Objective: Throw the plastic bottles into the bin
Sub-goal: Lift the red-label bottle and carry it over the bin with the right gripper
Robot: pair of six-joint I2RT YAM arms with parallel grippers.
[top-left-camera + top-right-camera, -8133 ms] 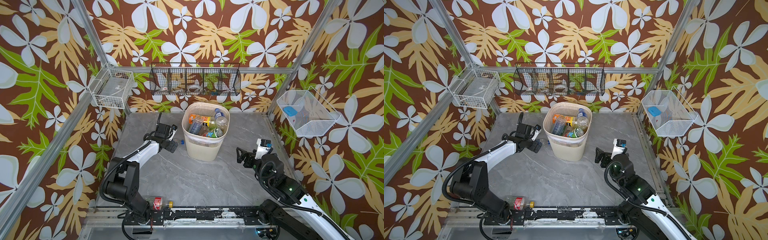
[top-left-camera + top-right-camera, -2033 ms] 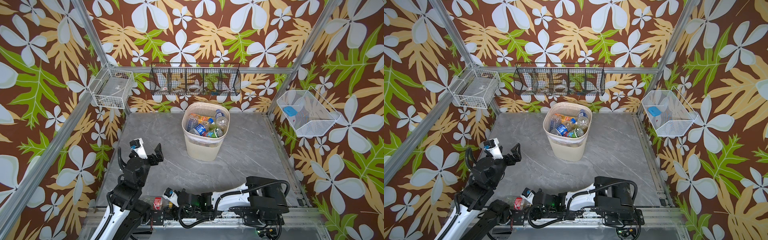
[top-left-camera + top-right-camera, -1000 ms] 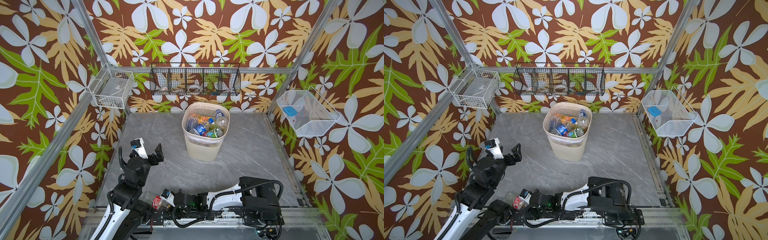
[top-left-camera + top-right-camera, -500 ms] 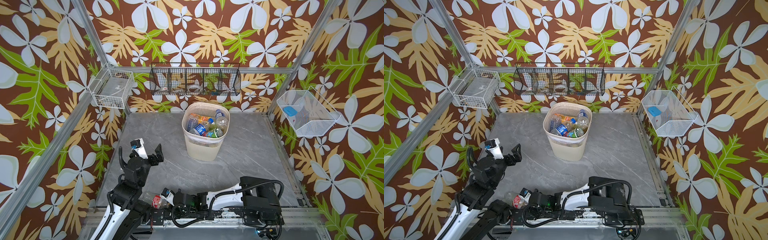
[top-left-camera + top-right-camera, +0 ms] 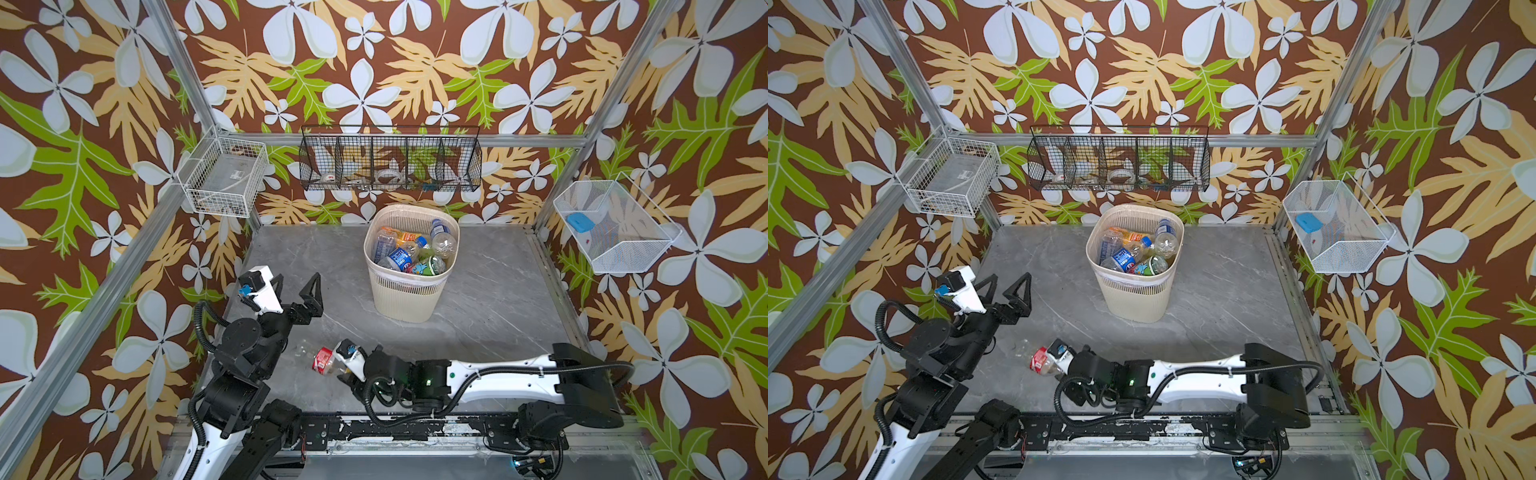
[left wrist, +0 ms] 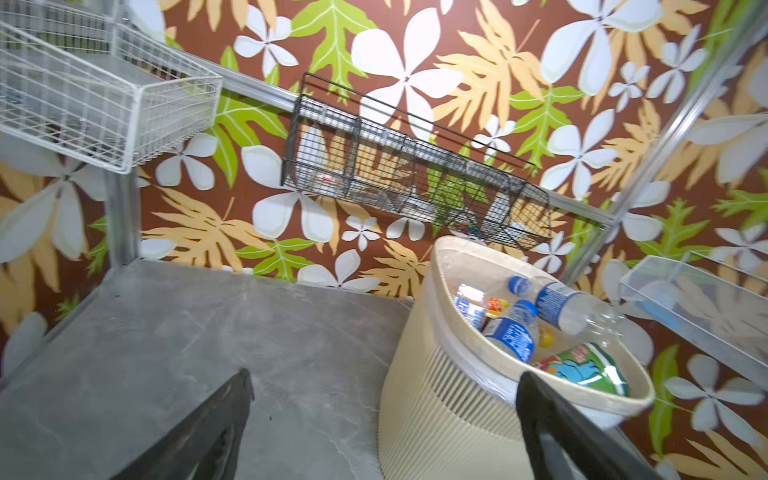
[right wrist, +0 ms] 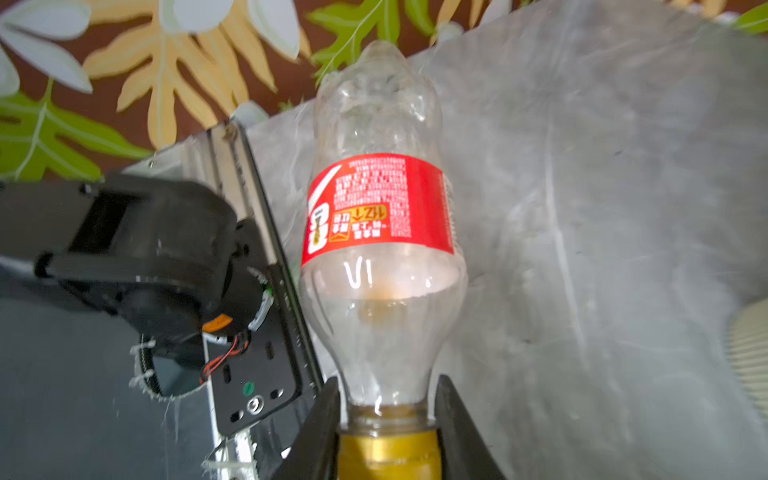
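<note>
Right pincer tight on neck of red-labelled bottle, left arm's black joint close beside; left pincer wide open.

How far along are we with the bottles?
Done: a pile of bottles already fills the bin. In hand: the right hand is shut on the neck of a red-label bottle near the table's front edge. Left: carry it to the bin and drop it. The left hand is open and empty, and I see no other loose bottle on the table.
</note>
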